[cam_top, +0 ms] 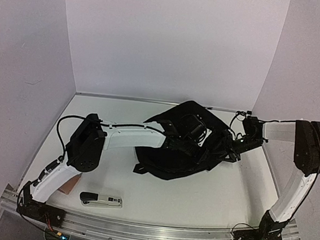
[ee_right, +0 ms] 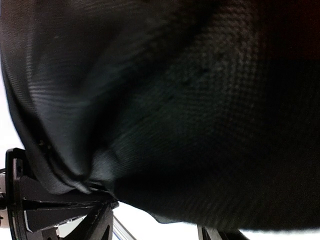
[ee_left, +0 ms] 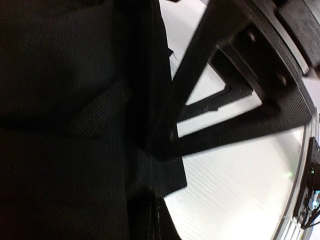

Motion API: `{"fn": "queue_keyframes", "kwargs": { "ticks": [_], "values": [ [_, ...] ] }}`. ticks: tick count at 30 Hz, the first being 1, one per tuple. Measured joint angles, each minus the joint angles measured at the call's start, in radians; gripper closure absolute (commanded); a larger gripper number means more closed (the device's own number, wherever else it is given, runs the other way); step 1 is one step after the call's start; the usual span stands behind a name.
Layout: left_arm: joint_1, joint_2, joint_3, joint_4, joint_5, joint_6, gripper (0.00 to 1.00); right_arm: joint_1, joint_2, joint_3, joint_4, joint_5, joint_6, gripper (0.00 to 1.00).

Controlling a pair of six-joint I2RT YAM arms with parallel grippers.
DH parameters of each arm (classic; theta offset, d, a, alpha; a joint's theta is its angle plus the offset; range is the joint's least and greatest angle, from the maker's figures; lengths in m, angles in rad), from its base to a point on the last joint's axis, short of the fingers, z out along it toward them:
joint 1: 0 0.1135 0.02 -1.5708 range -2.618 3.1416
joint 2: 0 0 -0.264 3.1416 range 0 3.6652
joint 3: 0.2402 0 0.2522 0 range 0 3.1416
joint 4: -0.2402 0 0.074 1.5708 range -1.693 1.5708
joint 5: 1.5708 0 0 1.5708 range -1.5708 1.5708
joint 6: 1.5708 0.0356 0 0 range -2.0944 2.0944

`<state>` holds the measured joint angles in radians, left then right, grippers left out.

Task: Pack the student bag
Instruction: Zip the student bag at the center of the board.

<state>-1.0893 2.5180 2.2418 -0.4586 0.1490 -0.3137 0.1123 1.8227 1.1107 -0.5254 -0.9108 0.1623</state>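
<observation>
The student bag (cam_top: 173, 161), a large black fabric backpack, lies at the middle of the white table, bunched up, with its upper part folded open. My left gripper (cam_top: 173, 134) reaches into its right part. In the left wrist view its black finger (ee_left: 200, 90) closes on a fold of the bag (ee_left: 60, 100); the other finger is hidden by fabric. My right gripper (cam_top: 233, 150) is at the bag's right edge. In the right wrist view the bag (ee_right: 200, 100) fills the frame, and its cloth bunches at one finger (ee_right: 50, 210).
A black and grey stapler (cam_top: 101, 200) lies near the front left. A flat brown thing (cam_top: 72, 186) shows partly under my left arm. A metal rail (cam_top: 149, 232) runs along the near edge. White walls close the table at the back and sides.
</observation>
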Motion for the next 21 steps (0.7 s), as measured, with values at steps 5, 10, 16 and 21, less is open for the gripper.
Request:
{"fn": "queue_keyframes", "kwargs": {
  "ticks": [5,10,16,21],
  "values": [
    [-0.001,-0.071,-0.120,0.040,0.041,0.003,1.00,0.000,0.022,0.014,0.001,0.000,0.001,0.49],
    [-0.007,-0.143,-0.218,0.080,0.071,0.005,1.00,0.002,0.028,0.030,0.000,0.008,0.011,0.50],
    [-0.011,-0.239,-0.375,0.128,0.093,0.013,1.00,0.004,0.029,0.045,-0.013,0.022,0.024,0.50],
    [-0.011,-0.354,-0.572,0.145,0.101,0.016,1.00,0.005,0.032,0.059,-0.023,0.031,0.029,0.49]
  ]
}}
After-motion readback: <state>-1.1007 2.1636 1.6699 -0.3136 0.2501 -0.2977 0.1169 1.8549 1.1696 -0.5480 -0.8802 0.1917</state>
